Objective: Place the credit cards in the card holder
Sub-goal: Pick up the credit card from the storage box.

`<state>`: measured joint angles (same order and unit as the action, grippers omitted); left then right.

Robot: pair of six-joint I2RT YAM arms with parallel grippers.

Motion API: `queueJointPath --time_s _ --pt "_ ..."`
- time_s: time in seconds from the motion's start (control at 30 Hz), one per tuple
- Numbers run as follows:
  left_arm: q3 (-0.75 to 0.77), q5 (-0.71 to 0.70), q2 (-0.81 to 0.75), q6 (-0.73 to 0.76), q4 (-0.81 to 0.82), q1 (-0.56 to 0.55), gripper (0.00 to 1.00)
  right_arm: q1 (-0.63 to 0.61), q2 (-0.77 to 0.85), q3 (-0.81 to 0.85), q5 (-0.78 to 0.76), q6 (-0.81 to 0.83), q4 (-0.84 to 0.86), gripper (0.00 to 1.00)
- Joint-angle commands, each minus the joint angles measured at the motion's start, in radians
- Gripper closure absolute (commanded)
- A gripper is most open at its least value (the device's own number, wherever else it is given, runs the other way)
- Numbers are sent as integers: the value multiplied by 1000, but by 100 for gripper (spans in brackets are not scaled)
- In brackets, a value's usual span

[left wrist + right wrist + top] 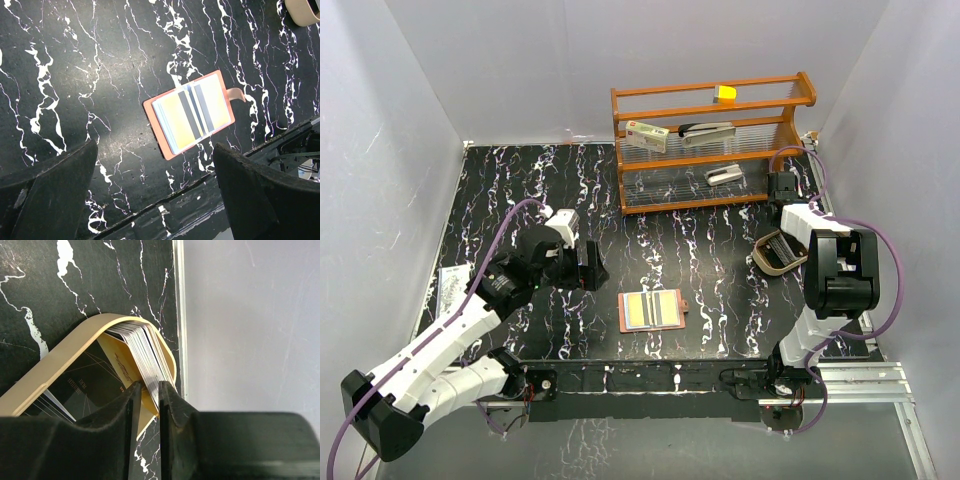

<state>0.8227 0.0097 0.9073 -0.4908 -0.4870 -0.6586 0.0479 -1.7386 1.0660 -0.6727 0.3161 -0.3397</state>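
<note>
- Separating only 1 or 2 credit cards (pixel 135 340) from the packed stack looks like the step in hand. The stack stands on edge in the tan oval tray (pixel 60 360), at the right middle of the overhead view, close to the white side wall (pixel 250 315).
- Doing this well probably means squeezing gently on the card edges, then drawing straight out along the cards' own plane, so the neighbours do not fan out or drag over the tray rim.
- A tilt toward the wall could jam the cards against the tray's curved end, so a level wrist seems wise.
- The right end effector (pixel 149 385) has its 2 fingers drawn to a narrow slit, and the tray rim and tabletop show through that slit. It is closing on a thin bunch at the near end of the stack, apparently more than 1 card.
- Whether the bunch will be gripped firmly enough to lift cannot be told.
- The left end effector (pixel 592 268) is spread wide, holding and touching nothing. It hangs above the tabletop (pixel 75 75), just left of the card holder (pixel 156 131) in the overhead view.
- The card holder lies open and flat at the centre of the overhead view, well apart from the tray, with yellow-orange striped cards and a pale blue one already in it.
</note>
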Motion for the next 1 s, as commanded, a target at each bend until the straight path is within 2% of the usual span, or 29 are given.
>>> queueJointPath --time_s 0.0,0.27,0.97 --pt "-11 -7 -18 3 7 -4 1 4 26 49 9 0 28 83" --pt "-12 -10 -24 1 10 -3 1 4 40 70 23 -5 0 100" --pt "-22 22 -11 -12 39 -4 1 4 125 150 116 -146 -224 100"
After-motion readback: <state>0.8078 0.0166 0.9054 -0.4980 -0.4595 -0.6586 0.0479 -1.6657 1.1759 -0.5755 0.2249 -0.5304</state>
